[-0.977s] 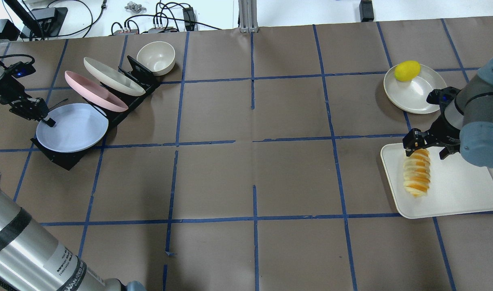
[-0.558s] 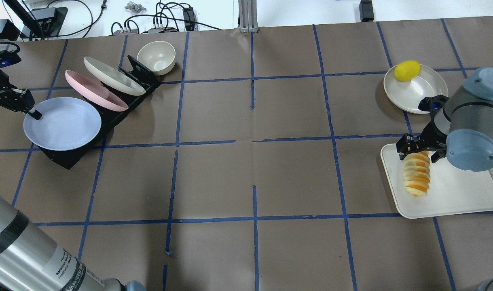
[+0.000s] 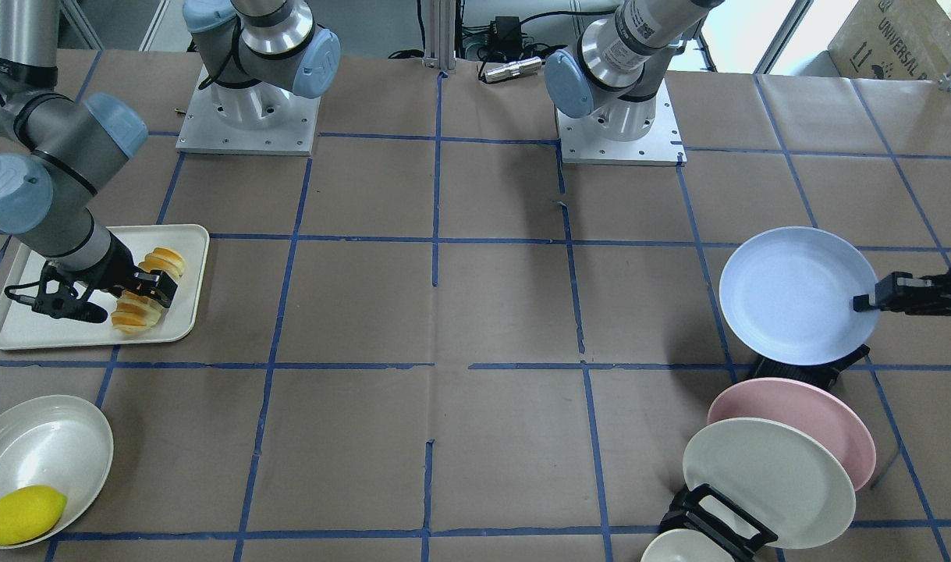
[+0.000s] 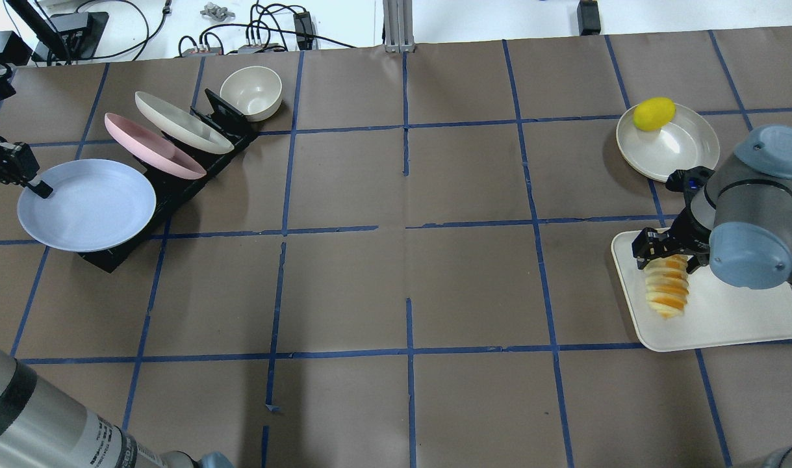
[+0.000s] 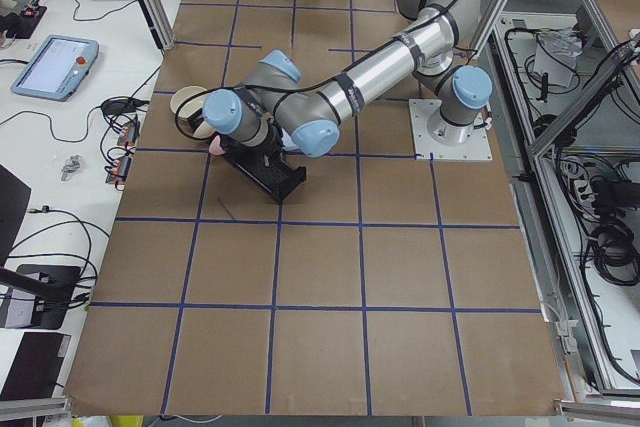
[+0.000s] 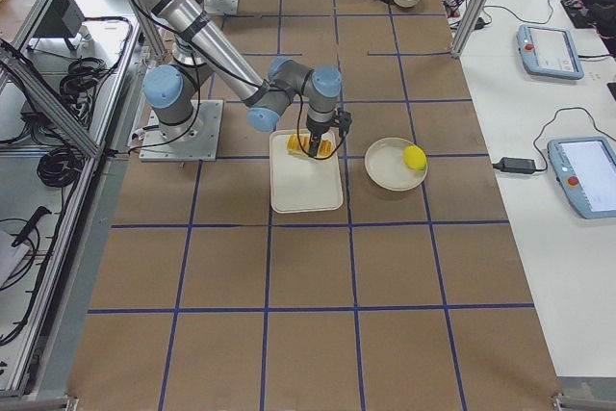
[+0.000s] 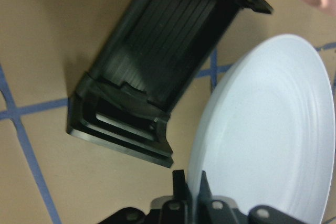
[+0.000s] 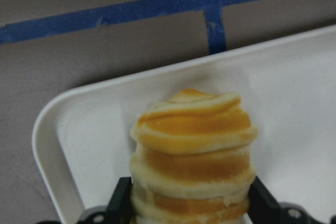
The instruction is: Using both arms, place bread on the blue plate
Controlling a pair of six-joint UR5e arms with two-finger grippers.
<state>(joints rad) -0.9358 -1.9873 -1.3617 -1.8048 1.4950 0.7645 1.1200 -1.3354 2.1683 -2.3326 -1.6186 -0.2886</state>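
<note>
a: which step is going on?
b: left gripper (image 4: 38, 189) is pinching the blue plate (image 4: 87, 207) by its rim; right gripper (image 4: 668, 258) is closing on the bread (image 4: 667, 294), lying on the tray (image 4: 746, 318). next, i'm guessing, lifting and meeting.

The silver-grey jointed left arm (image 4: 19, 416) is stretched way out to its own side. Its black two-finger left gripper (image 4: 39, 189) is moving up and is pinched on the rim of the pale blue round plate (image 4: 87, 205). The matching right arm (image 4: 746, 195) is folded in with the wrist pointing down. The black right gripper (image 4: 667, 260) has a finger at each side of the orange-and-cream ridged bread (image 4: 667, 296).
</note>
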